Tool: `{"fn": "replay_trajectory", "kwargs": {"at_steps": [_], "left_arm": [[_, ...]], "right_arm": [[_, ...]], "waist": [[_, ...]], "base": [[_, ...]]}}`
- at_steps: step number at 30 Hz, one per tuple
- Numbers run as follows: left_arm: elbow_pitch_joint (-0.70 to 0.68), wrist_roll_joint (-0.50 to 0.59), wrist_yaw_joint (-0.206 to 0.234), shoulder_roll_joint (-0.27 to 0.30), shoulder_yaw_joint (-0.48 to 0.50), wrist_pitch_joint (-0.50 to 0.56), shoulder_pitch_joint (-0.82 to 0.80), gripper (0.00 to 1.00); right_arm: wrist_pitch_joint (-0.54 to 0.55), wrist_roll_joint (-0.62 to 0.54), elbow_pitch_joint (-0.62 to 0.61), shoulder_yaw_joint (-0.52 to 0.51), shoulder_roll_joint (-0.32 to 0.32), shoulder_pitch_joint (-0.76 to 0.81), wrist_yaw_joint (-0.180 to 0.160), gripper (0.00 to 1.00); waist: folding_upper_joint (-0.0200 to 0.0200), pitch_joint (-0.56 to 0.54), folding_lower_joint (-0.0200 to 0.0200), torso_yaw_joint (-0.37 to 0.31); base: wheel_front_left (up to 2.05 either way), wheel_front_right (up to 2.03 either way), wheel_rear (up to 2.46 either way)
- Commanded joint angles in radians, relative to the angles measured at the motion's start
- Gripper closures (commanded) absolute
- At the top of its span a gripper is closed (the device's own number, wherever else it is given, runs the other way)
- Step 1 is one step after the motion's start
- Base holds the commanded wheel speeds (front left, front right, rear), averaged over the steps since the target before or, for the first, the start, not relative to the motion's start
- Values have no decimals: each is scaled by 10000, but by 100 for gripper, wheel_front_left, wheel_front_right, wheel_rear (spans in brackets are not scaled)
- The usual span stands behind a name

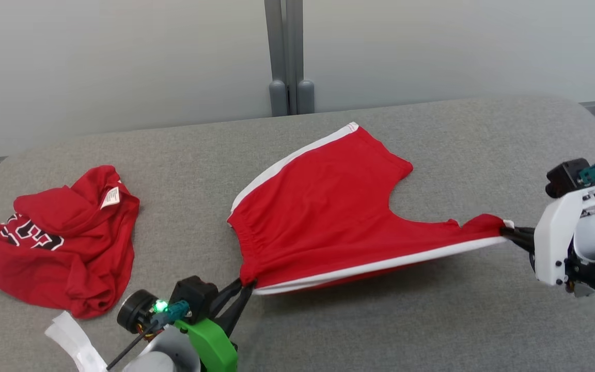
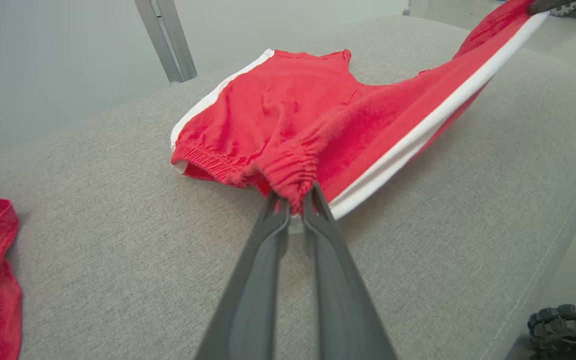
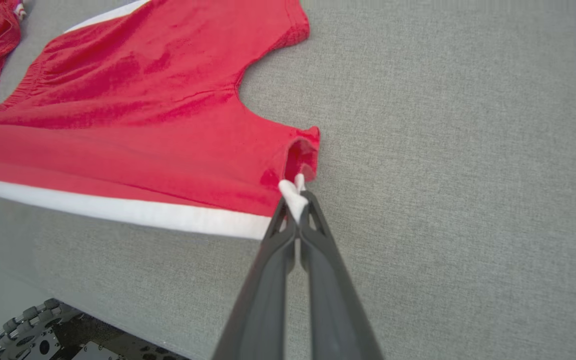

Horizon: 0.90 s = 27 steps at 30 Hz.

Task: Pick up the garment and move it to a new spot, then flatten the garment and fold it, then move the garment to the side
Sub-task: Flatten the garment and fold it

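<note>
The fingers [image 2: 260,260] of the left gripper [image 1: 248,285] are pressed almost together on the gathered waistband corner of the red shorts [image 1: 328,206]. The right gripper [image 1: 506,233] is likewise pinched shut, on the white tip at the hem of one leg. Between the two holds the side with the white stripe [image 1: 380,266] runs taut and lifted off the grey worktop [image 1: 432,320], from front-centre toward the right edge. The rest of the shorts lies in the middle, the other leg reaching toward the back edge. A crumpled red shirt [image 1: 65,237] sits well apart near the left edge. This looks like the flattening step. Next, both grippers should lower the stretched side evenly, holding tension so it lands smooth, before any fold.
</note>
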Motion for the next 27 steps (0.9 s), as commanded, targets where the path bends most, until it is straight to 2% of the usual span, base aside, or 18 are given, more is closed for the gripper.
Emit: {"fn": "replay_trajectory", "kwargs": {"at_steps": [1,14,23,27], "left_arm": [[-48,-80,86,61,105,0,-246,100],[352,218,91,-687,322,-20,-2141,100],[1613,422,-266,-1646,229,-153,-3895,100],[2269,512,-243,-2046,228,-353,-4460,100]], "right_arm": [[201,-158,2,-122,20,-322,-23,100],[1912,-1052,792,-566,697,-3640,-21,100],[2210,-2037,2136,-201,1032,-5734,-20,100],[2108,-2255,2860,-61,1240,-6431,-20,100]], "waist": [[0,203,1,148],[0,2083,1,1299],[0,3339,1,2027],[0,3674,1,2259]], "base": [[0,0,0],[0,0,0],[0,0,0],[0,0,0]]}}
